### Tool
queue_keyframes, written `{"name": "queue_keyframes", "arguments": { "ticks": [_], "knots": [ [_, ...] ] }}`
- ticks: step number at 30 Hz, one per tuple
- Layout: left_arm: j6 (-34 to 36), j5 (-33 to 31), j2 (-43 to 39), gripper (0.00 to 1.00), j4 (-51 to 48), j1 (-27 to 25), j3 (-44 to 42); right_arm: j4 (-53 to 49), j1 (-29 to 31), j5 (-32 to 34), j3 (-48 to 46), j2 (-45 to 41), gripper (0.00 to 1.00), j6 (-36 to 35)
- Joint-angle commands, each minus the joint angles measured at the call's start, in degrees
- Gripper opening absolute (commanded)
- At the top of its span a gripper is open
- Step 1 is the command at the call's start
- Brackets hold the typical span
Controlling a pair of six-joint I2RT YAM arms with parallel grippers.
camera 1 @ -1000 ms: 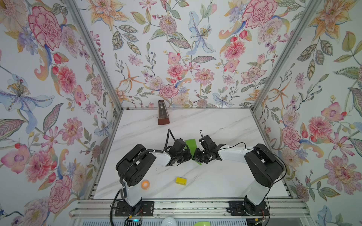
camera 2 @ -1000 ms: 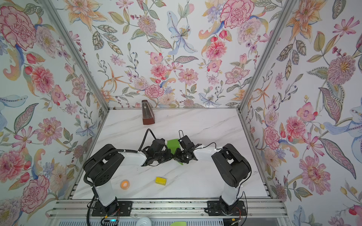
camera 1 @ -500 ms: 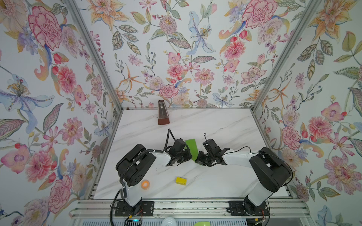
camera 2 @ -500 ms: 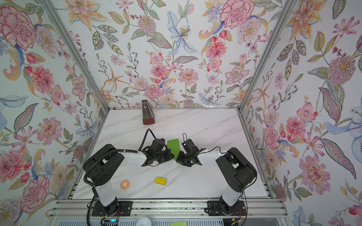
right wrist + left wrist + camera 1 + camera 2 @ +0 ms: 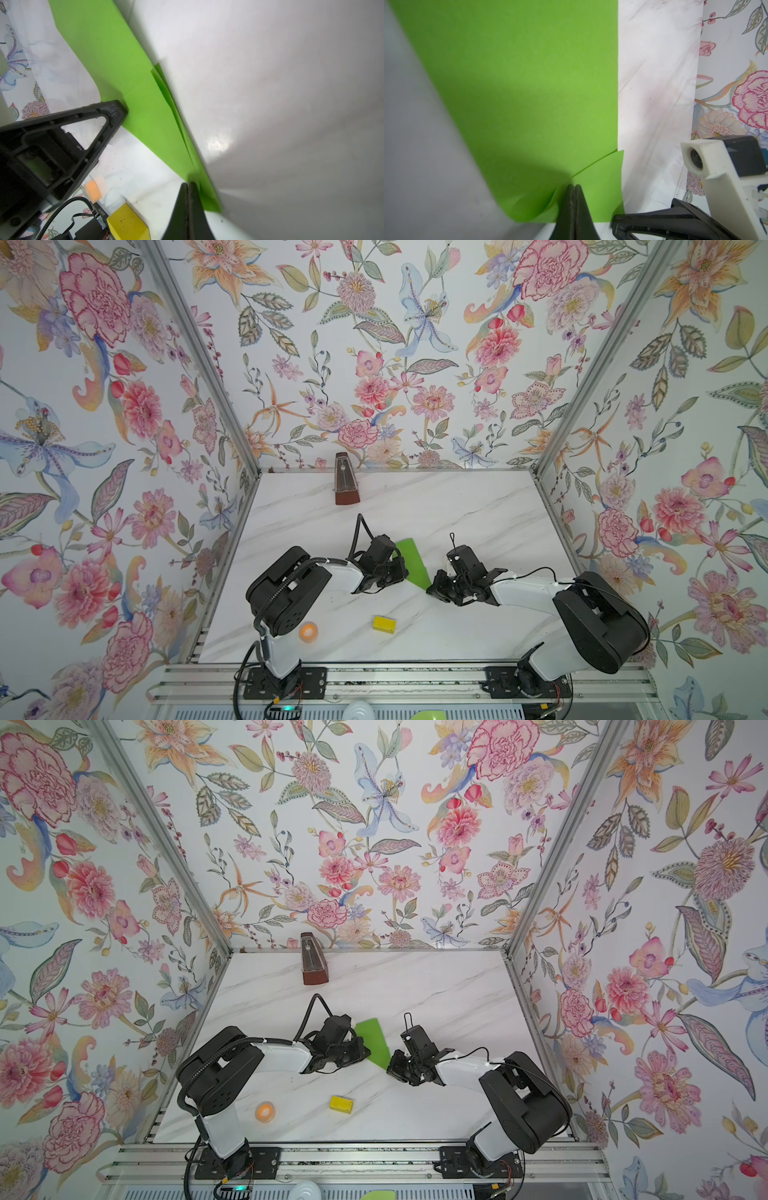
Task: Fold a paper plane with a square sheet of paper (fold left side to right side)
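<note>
The square sheet of paper is lime green and lies folded into a narrow strip on the marble table, between the two grippers in both top views. My left gripper is shut. In the left wrist view its tips rest on the paper near an edge, where the upper layer curls up a little. My right gripper is also shut. In the right wrist view its tips sit at the near corner of the paper. No paper plane shape shows.
A yellow block and an orange tape roll lie near the front edge. A brown metronome stands at the back wall. Flowered walls enclose the table on three sides.
My right gripper has drawn back to the right, off the middle of the paper to its near corner, so more green shows. The left gripper has hardly moved.
</note>
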Motion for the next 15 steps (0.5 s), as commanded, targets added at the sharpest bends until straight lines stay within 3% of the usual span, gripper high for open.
{"name": "queue_keyframes", "arguments": {
  "ticks": [1,15],
  "knots": [
    [0.87,-1.68,0.14,0.0,-4.23,-0.07,-1.41,-12.02,-0.01,3.36,0.46,-1.26,0.0,-0.1],
    [0.62,-1.68,0.15,0.0,-3.88,-0.01,-2.03,-15.14,-0.45,5.12,0.11,-3.16,0.0,-1.04]
  ]
}}
